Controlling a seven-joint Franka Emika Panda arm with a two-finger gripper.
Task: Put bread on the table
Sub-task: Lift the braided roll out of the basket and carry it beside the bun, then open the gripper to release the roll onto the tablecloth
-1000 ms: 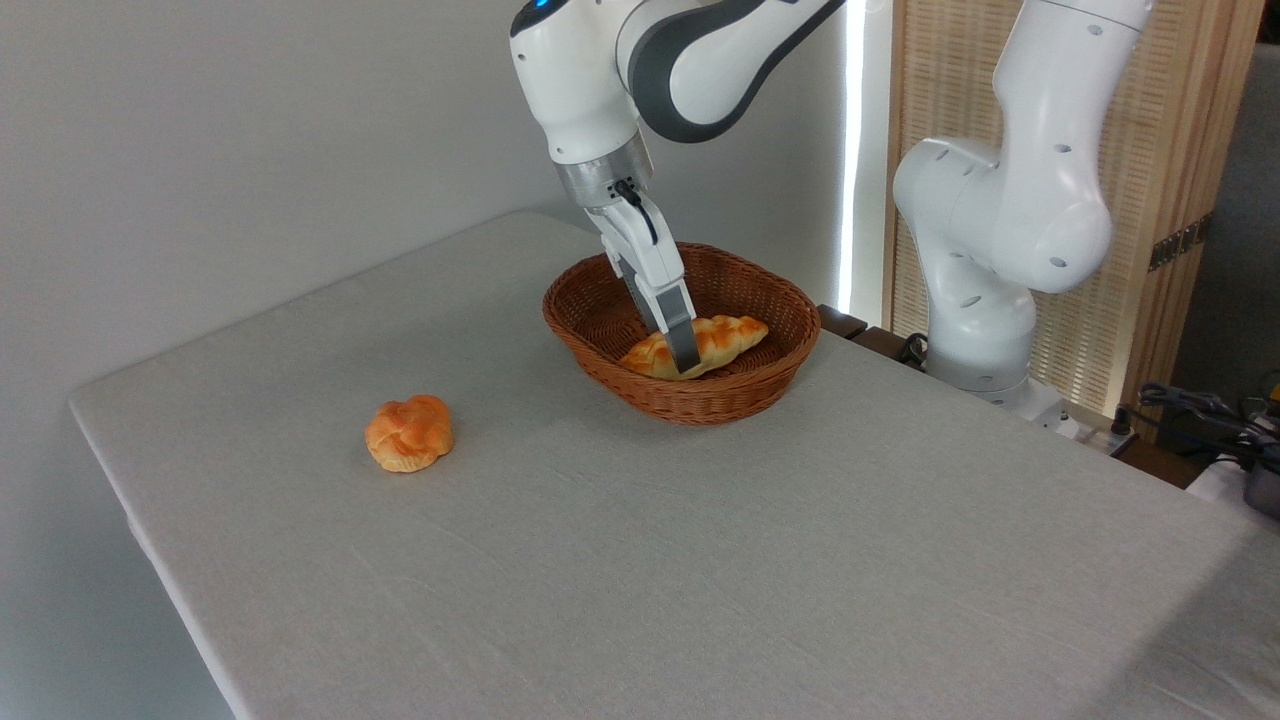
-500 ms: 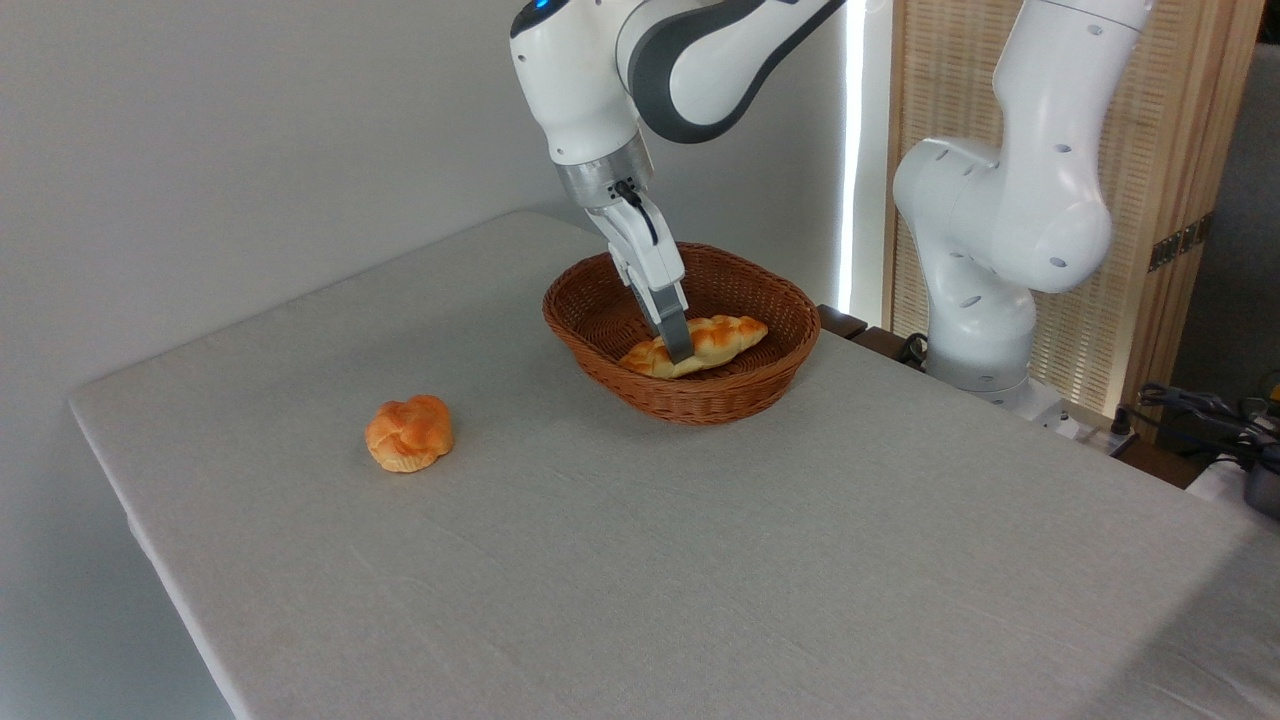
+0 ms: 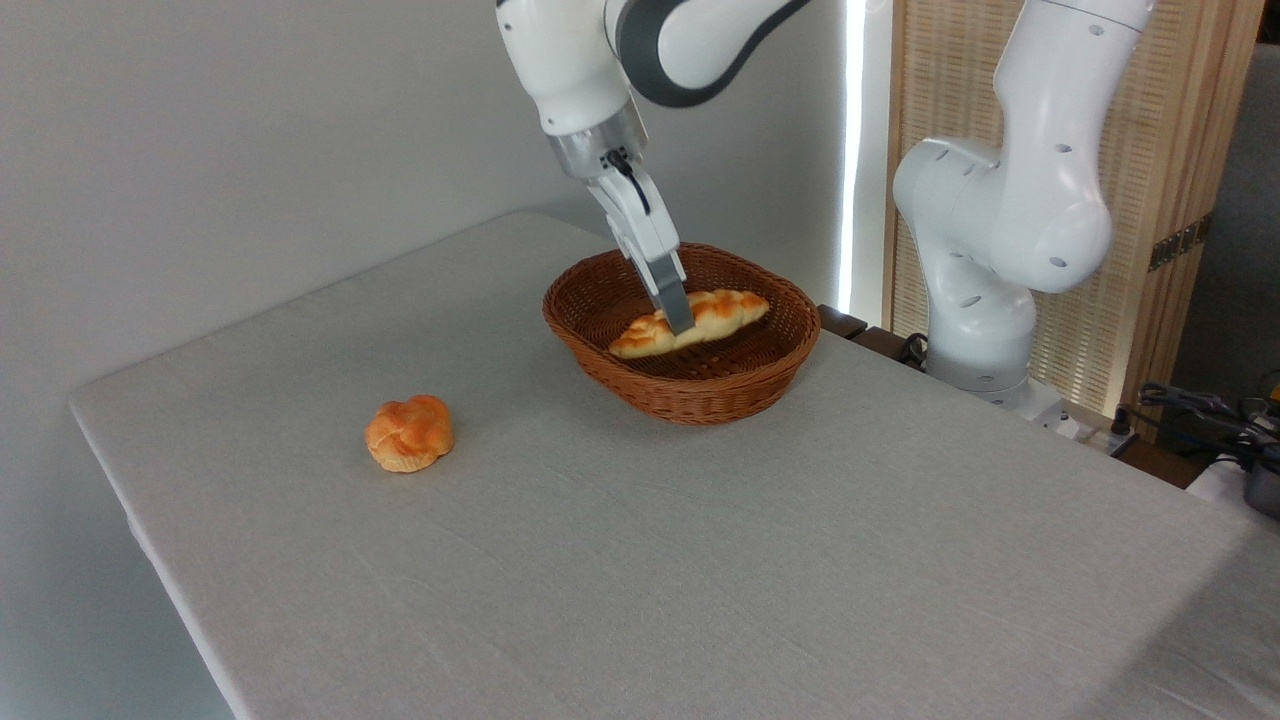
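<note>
Clamped near its middle by the closed fingers of the gripper, the bread is held just above the floor of the wicker basket, where a drooping tapered end could be snagged on the rim and the loaf pulled loose before the table is reached.

The scene is bright and evenly lit, with soft daylight. A very bright strip of light right of centre is overexposed. The table shows shadows: a soft one left of the basket, a small one beside the bun and a broad, darker one at the lower right corner. The picture is sharp, with slight grain.
</note>
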